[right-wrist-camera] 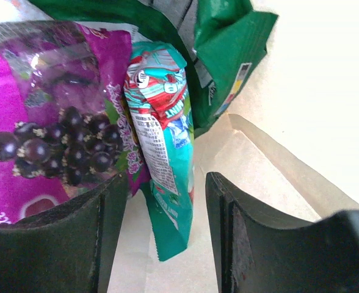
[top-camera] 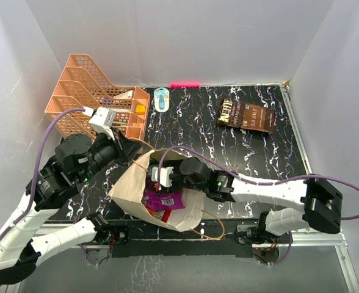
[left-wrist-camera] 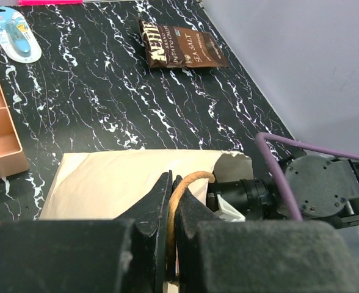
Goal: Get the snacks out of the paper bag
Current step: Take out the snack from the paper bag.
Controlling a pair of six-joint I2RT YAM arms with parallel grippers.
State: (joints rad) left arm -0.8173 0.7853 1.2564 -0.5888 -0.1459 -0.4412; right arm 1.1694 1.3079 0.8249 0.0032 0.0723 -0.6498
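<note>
The black marbled surface (top-camera: 185, 122) is carrying the paper bag (top-camera: 129, 186), which is lying on its side near the arms, its mouth opening toward the right arm. The dark brown chip bag (top-camera: 245, 115) is lying at the far right, well apart from it. Inside the bag, the purple pouch (right-wrist-camera: 45, 91), a green packet (right-wrist-camera: 228, 43) and a slim teal packet (right-wrist-camera: 161, 140) are sitting together. The left gripper (left-wrist-camera: 171, 180) is clenching the bag's cord handle (left-wrist-camera: 188, 180). The right gripper (right-wrist-camera: 165, 183) is reaching inside, jaws spread either side of the teal packet, grasping nothing. To do this well, it should be centring on one packet and closing on foil alone, not paper, while the left is holding the mouth steady.
</note>
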